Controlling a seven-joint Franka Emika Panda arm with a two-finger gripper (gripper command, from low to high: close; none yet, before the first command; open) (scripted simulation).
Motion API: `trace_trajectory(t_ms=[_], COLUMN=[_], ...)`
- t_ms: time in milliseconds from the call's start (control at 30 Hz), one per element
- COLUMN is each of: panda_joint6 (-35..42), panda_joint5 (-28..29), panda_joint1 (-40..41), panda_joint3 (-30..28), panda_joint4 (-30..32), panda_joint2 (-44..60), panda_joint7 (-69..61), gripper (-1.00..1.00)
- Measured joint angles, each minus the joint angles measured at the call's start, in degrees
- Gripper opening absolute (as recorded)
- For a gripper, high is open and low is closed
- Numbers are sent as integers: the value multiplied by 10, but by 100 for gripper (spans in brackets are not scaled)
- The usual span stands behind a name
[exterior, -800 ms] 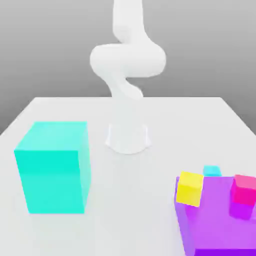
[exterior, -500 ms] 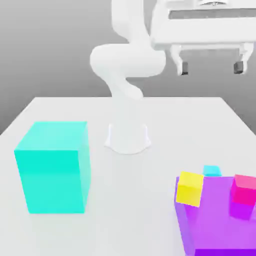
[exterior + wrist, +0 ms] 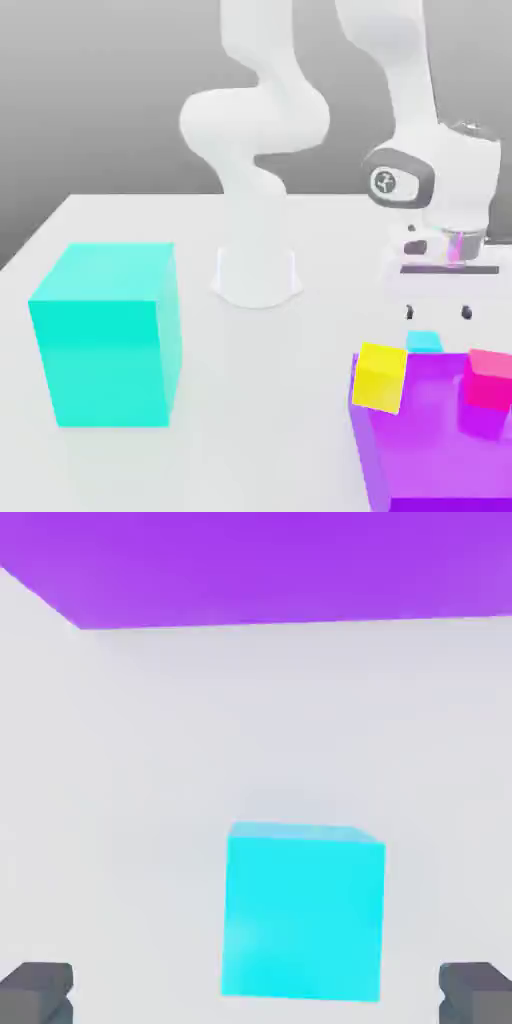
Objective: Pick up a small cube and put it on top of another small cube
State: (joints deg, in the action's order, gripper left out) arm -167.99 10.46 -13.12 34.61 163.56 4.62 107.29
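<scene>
The small cyan-blue cube (image 3: pixel 424 341) rests on the white table just behind a big purple block (image 3: pixel 440 440). My gripper (image 3: pixel 437 313) hangs directly above it, open, with the dark fingertips (image 3: pixel 410 313) spread wider than the cube. In the hand view the cyan cube (image 3: pixel 303 912) lies between the two grey fingertips (image 3: pixel 35 992) of the gripper (image 3: pixel 256 997), with the purple block (image 3: pixel 280 562) beyond it. A small yellow cube (image 3: pixel 380 377) sits at the purple block's corner on the exterior view's left. A small pink cube (image 3: pixel 489 379) sits on the block's top.
A big turquoise cube (image 3: pixel 105 335) stands on the table at the exterior view's left. The arm's white base (image 3: pixel 256 275) is at the table's middle back. Bare white table (image 3: pixel 270 400) lies between the turquoise cube and the purple block.
The hand has come down from the top of the exterior view to just above the small cyan cube, fingers still spread. No cube has moved.
</scene>
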Motion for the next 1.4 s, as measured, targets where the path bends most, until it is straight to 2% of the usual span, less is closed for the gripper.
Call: trace_trajectory(t_ms=[200, 400, 433, 633, 733, 833, 1000, 1133, 1233, 1300, 1400], panda_joint6=[-37, -79, -84, -88, -75, -56, -24, 1, 20, 55, 125], panda_joint5=[139, 241, 251, 255, 229, 176, 66, -28, -83, -93, -101], panda_joint1=[-79, -194, -209, -216, -183, -136, -66, -44, -50, -62, -3], panda_joint3=[-112, -252, -270, -279, -239, -178, -82, -36, -28, -47, -89], panda_joint4=[-19, -35, -36, -37, -33, -26, -10, 2, 12, -3, -41], panda_joint2=[61, 118, 126, 129, 112, 84, 34, -7, -35, -54, -85], panda_joint7=[105, 181, 188, 192, 172, 133, 51, -19, -61, -84, -123], gripper=[0, 0, -100, -100, -100, -100, -100, -100, -100, -100, -100])
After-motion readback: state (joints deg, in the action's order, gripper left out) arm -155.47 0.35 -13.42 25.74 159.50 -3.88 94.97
